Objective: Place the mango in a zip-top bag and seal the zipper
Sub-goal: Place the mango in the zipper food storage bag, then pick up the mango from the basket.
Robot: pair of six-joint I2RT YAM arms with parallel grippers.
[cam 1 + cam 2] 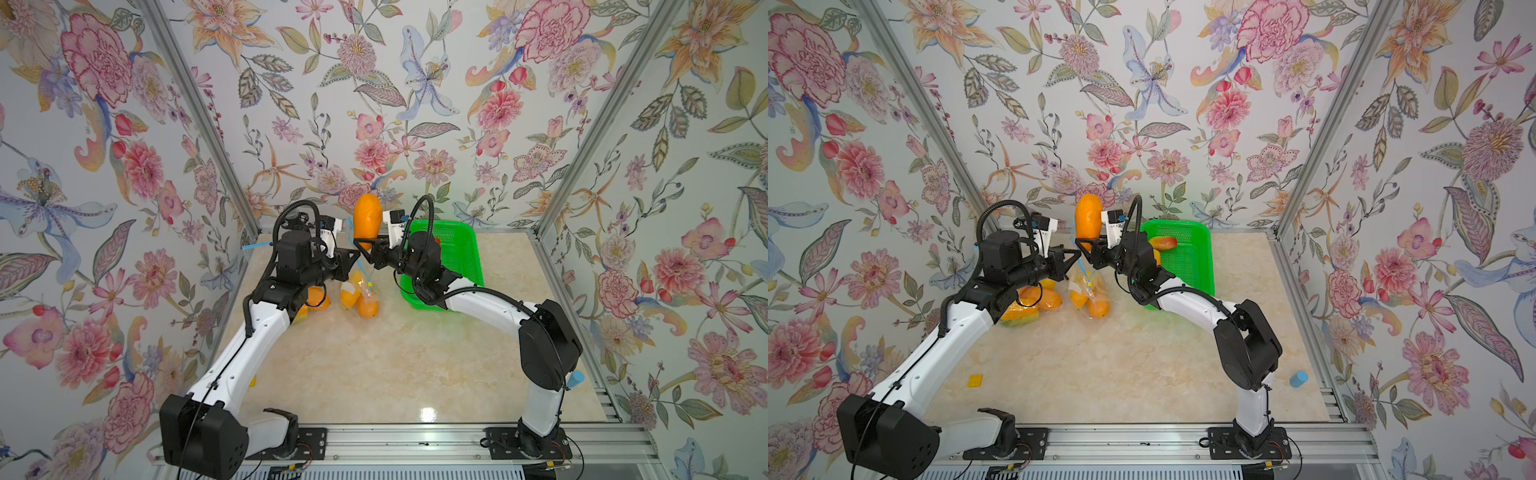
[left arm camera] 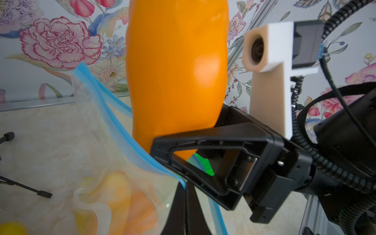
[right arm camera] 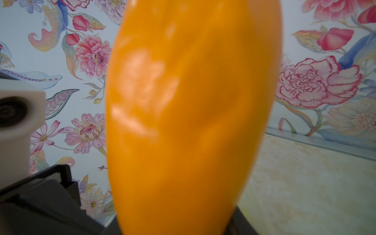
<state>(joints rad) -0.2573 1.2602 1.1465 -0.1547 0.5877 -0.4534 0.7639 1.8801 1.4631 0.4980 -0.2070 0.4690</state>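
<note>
At the near edge one aluminium rail is carrying two black base plates, one under each arm. Beyond it the tabletop is showing glossy beige marbling, with one glare spot near the front. One small yellow block is lying toward its left side. One blue cylinder is lying at its right edge, well apart from the block.

Farther in, under the left arm, a heap of mangoes is lying. It is about three yellow-orange fruit, partly hidden. Just beside it, clear film with a blue strip is resting on the table around at least two more orange fruit. This is the lower part of the held bag.

Above that, the left gripper is pinching tight on the blue zipper lip of the zip-top bag. The right gripper is clamping its jaws on the lower end of the one orange mango. It is holding the fruit upright in the air at the rear middle, just left of the basket. In the left wrist view the mango's lower tip is sitting at the bag's open mouth, with one blue lip passing behind it and one in front.

At the rear right one green mesh basket is holding at least two fruits, one red-yellow and one orange, and the right arm is hiding part of its inside.

Floral wallpaper is covering three walls, with two aluminium posts rising at the rear corners.
</note>
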